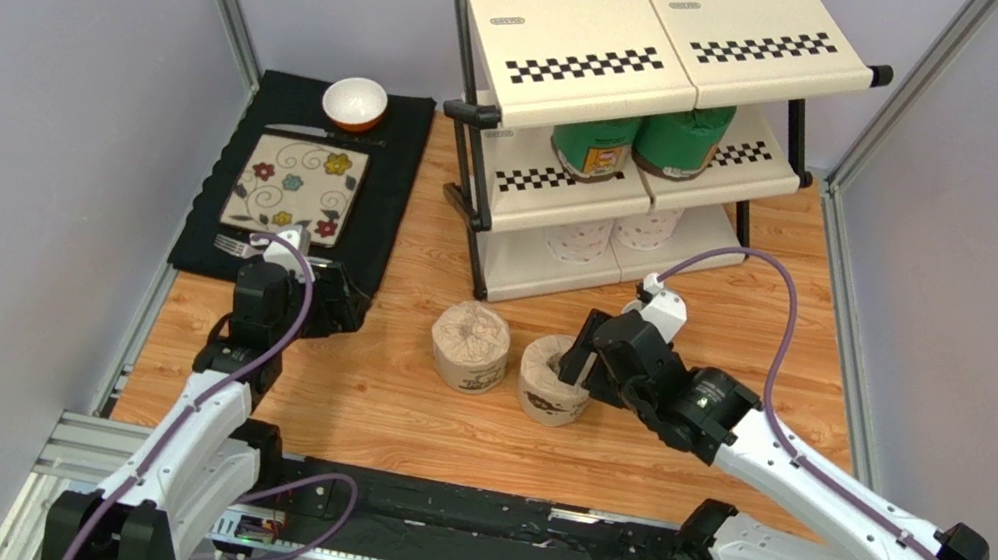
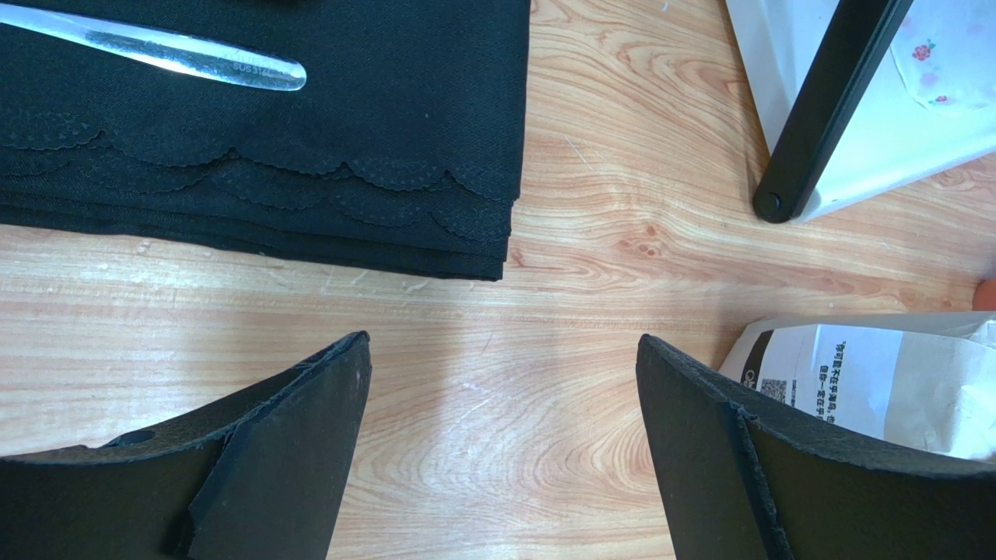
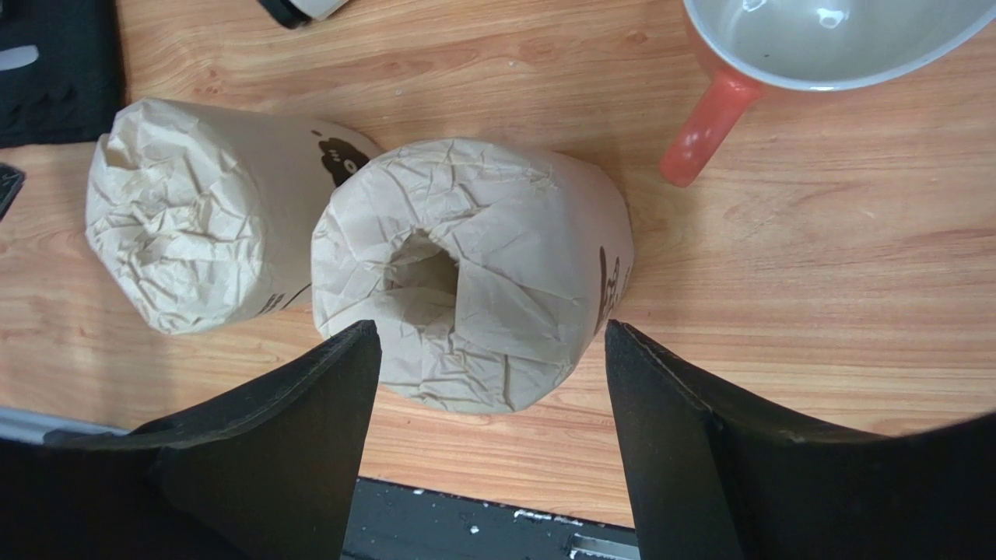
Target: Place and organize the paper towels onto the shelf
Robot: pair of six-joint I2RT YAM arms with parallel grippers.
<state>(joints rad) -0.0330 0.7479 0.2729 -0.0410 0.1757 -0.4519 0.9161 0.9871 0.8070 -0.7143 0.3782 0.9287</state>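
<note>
Two brown kraft paper towel rolls stand on the wood table, one on the left (image 1: 468, 345) and one on the right (image 1: 553, 378). My right gripper (image 1: 582, 360) is open just over the right roll. In the right wrist view its jaws (image 3: 491, 335) stand wide on either side of that roll (image 3: 491, 257), not touching it, with the other roll (image 3: 193, 228) to the left. The shelf (image 1: 582, 51) holds two green rolls (image 1: 635, 143) on the middle tier and two white rolls (image 1: 611, 238) on the bottom. My left gripper (image 1: 332, 295), open and empty (image 2: 503, 347), hovers over bare wood.
A black placemat (image 1: 391, 186) with a floral plate (image 1: 297, 186) and an orange bowl (image 1: 355, 104) lies at the left. An orange mug (image 3: 807, 53) stands close beside the right brown roll. A shelf leg (image 2: 818, 117) and cutlery (image 2: 164, 53) show in the left wrist view.
</note>
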